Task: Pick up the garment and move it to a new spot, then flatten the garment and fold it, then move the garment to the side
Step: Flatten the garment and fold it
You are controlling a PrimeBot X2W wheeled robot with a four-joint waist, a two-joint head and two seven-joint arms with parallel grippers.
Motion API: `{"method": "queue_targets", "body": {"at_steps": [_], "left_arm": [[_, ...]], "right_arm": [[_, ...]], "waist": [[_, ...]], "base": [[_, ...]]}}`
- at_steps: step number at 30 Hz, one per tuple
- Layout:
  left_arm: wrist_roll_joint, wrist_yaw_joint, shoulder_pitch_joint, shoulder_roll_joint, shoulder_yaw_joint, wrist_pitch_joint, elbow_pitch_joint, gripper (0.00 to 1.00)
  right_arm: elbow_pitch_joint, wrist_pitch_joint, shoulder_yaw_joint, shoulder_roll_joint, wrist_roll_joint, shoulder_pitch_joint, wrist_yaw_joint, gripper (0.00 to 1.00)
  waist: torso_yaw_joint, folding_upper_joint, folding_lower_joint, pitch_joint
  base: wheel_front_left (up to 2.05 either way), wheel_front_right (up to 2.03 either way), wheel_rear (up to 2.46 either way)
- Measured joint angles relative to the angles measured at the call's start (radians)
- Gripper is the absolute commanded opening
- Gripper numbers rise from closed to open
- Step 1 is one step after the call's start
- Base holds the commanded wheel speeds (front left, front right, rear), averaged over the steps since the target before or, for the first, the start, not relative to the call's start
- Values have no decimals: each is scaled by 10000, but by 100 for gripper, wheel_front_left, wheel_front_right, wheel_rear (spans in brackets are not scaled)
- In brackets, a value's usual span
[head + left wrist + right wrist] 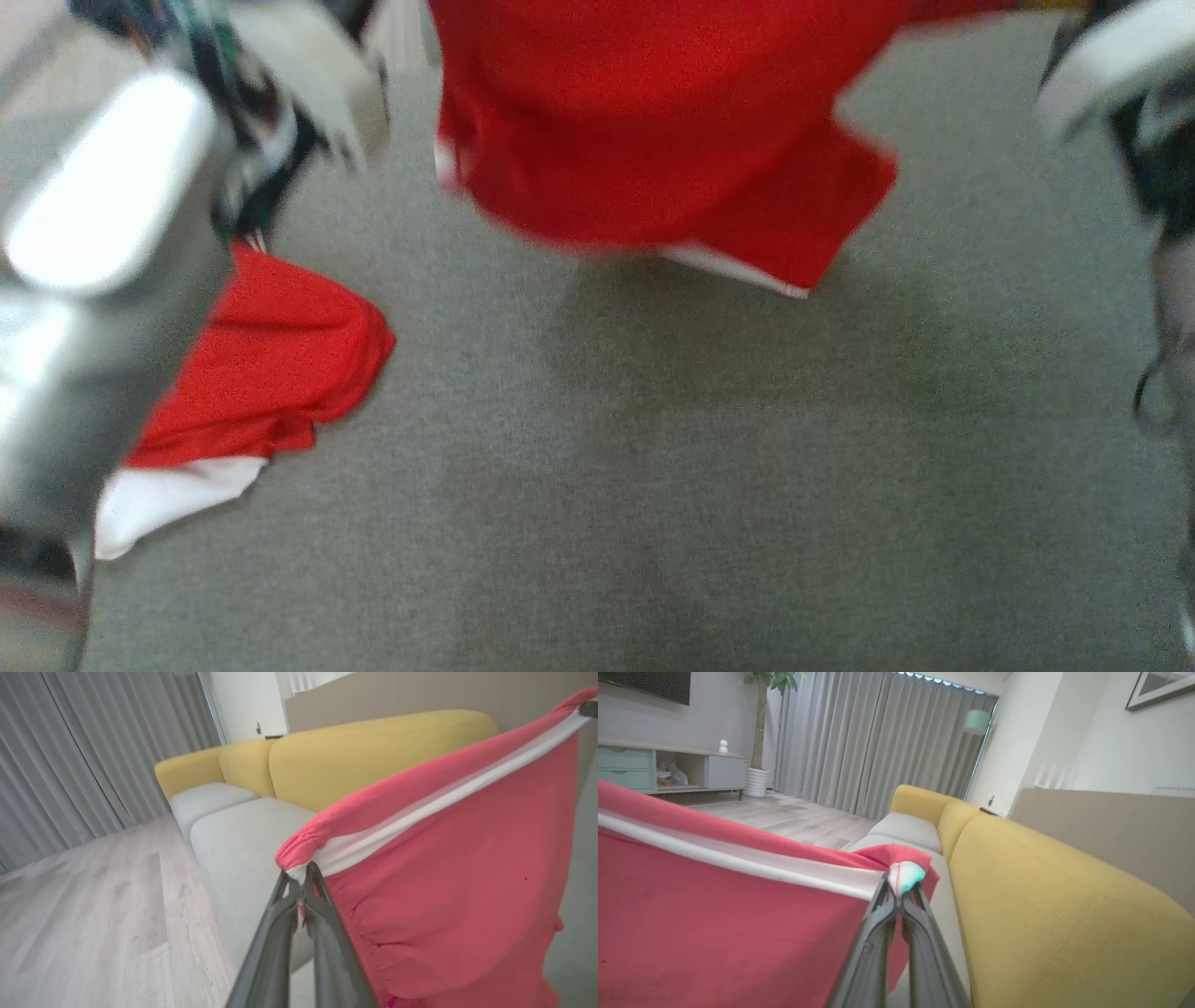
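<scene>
Living room with grey curtains (93,742), pale wood floor (93,914) and a yellow sofa (373,756) with grey seat cushions (243,840). Above the sofa's seat, a red garment (448,896) with a white band (444,802) along its top edge hangs stretched between two grippers. The left gripper (303,877) is clamped on one bunched end of the band, and the right gripper (901,887) is clamped on the other. Seen from the head, the cloth's lower part hangs in the air above a grey fabric surface (653,485). This looks like the carrying step, just ahead of flattening. Next, both grippers likely need to lower together, keeping the band taut, so the cloth lands flat.
</scene>
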Motion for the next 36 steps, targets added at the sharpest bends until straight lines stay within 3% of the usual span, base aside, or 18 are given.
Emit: {"method": "queue_targets", "body": {"at_steps": [7, 11, 14, 19, 25, 30, 36], "left_arm": [[894, 17, -2926, -780, 362, -1528, 2176, 0], [1039, 113, -3799, -1200, 675, -2763, 3103, 0], [1060, -10, -3990, -1547, 654, -3336, 3684, 0], [1085, -343, -3349, -1916, 146, -3728, 4408, 0], [986, -430, -1290, -2034, -1335, -3848, 4324, 0], [130, -431, 277, -1856, -2633, -3822, 3496, 0], [-291, -433, 1413, -1177, -3994, -3338, 2533, 0]], "right_arm": [[3003, -2173, -280, 385, -953, -3684, 2, 0], [4357, -3486, -1122, 807, -1839, -4686, 2, 0], [5260, -3852, -1384, 966, -2382, -4833, 2, 0], [6750, -3986, -1244, 999, -2859, -4461, 2, 0], [8548, -3958, -288, 694, -2844, -3470, 2, 0], [9647, -3465, 924, 403, -1952, -2917, 2, 0], [9829, -2148, 2725, 190, -326, -1895, 2, 0]], "waist": [[-61, 0, 1, 1267], [-109, 0, 0, 1782], [-122, 0, 0, 2025], [6, 0, -1, 2196], [124, 0, -2, 2015], [208, 0, -4, 1526], [240, 0, -6, 775]], "base": [[0, 0, 0], [0, 0, 0], [0, 0, 0], [0, 0, 0], [0, 0, 0], [0, 0, 0], [0, 0, 0]]}}
